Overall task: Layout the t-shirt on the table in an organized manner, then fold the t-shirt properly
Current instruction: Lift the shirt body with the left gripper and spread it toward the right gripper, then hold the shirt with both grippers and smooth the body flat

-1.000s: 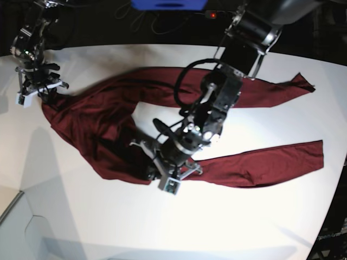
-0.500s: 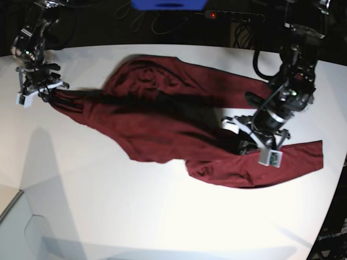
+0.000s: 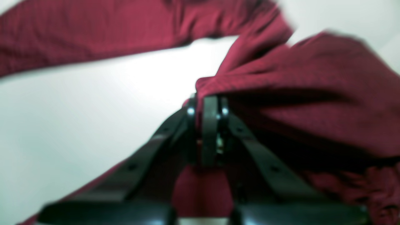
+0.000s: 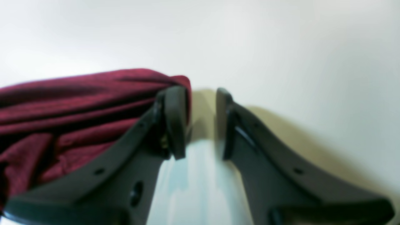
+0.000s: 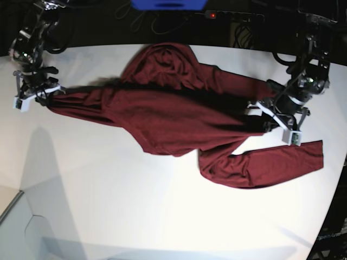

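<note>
**On the white table: shirt stretched between both arms**

Across the middle of the table (image 5: 135, 216), the t-shirt (image 5: 162, 116) lies spread from the 9 o'clock edge of the base view to the 3 o'clock edge. Its body is bunched and creased, with a rounded fold rising toward 12 o'clock. One long sleeve lies flat on the tabletop at about 4 o'clock, curling back toward the centre.

Left gripper (image 5: 274, 123): located at 3 o'clock in the base view. In the left wrist view its fingers (image 3: 210, 125) are pressed together on a gathered ridge of the maroon cloth, which fans out toward 2 o'clock from the pinch. A second band of cloth crosses that view at 11 o'clock, with bare table between the two.

Right gripper (image 5: 33, 93): located at 9 o'clock in the base view, at the far end of the shirt. In the right wrist view the jaws stand apart with bare table showing between them. The cloth end lies against the outer side of the finger (image 4: 175, 122) at 9 o'clock and is not between the jaws. Whether that finger presses the cloth down cannot be told.
</note>
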Robot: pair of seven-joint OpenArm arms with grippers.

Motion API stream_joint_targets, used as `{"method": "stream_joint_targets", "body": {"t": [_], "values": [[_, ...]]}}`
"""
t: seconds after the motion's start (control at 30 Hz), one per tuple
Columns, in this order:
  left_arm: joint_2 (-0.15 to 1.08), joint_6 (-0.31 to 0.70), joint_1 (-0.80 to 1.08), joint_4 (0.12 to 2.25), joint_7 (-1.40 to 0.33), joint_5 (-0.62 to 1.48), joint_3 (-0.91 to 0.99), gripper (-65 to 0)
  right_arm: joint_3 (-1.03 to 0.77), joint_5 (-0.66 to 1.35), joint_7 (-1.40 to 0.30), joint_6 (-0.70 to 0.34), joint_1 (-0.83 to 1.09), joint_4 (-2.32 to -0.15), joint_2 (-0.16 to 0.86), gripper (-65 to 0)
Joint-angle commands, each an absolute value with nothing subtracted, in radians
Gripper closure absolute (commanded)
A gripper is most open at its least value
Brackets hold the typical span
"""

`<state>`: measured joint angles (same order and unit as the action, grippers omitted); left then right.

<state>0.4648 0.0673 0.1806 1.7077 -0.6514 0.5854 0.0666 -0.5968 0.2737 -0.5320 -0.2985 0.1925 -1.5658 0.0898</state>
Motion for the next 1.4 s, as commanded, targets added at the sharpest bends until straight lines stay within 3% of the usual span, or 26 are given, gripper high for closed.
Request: {"method": "stream_joint_targets", "body": {"t": [0.0,0.2,0.47,0.7,0.9,1.17,1.37], "values": [[0.478,0.064,0.171,1.715,-0.627,0.588,0.076,-0.2,-0.619,0.282,-0.506,-0.294,0.183,-1.595,0.093,-17.7],[0.475,0.064,0.185,1.722,-0.627,0.588,0.076,-0.2,-0.687,0.282,-0.506,-0.294,0.179,-1.62,0.065,-19.0],[0.469,0.064,0.188,1.724,-0.627,0.59,0.068,-0.2,-0.702,0.282,-0.507,-0.294,0.186,-1.62,0.07,-34.0],[0.458,0.064,0.189,1.724,-0.625,0.596,0.068,-0.2,-0.693,0.278,-0.507,-0.3,0.213,-1.615,0.073,-34.3],[0.412,0.064,0.185,1.724,-0.627,0.59,0.067,-0.2,-0.601,0.282,-0.507,-0.489,0.289,-1.636,0.07,-34.0],[0.397,0.064,0.182,1.722,-0.624,0.59,0.067,-0.2,-0.59,0.282,-0.513,-0.555,0.311,-1.819,-0.005,-34.0],[0.397,0.064,0.173,1.722,-0.627,0.59,0.067,-0.2,-0.45,0.278,-0.674,-0.559,0.214,-1.868,-0.002,-34.0]]}}
